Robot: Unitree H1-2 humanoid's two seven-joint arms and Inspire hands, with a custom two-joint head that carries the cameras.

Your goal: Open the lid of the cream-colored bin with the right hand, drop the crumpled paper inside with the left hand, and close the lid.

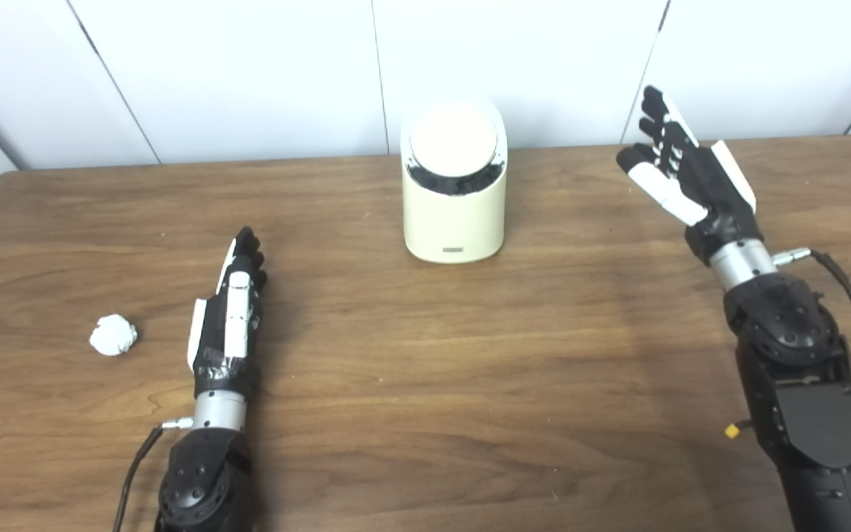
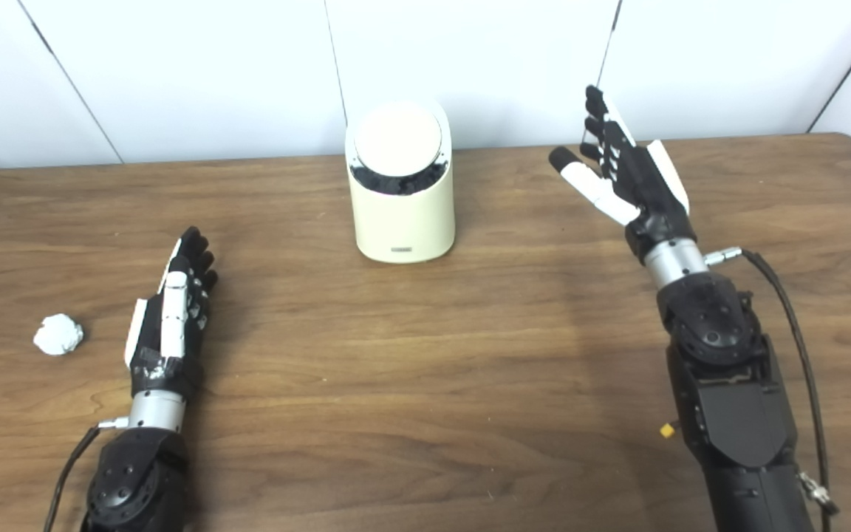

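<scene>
The cream-colored bin [image 1: 453, 214] stands upright at the back middle of the wooden table, its round lid [image 1: 453, 140] down and tilted toward me over a dark rim. A small white crumpled paper [image 1: 113, 335] lies on the table at the left. My left hand [image 1: 230, 310] rests low over the table just right of the paper, fingers straight and close together, holding nothing. My right hand [image 1: 680, 174] is raised to the right of the bin, apart from it, fingers spread and empty.
The wooden table [image 1: 425, 384] runs out to a white panelled wall [image 1: 248, 66] behind the bin. A black cable [image 1: 850, 295] trails from the right wrist, another from the left forearm.
</scene>
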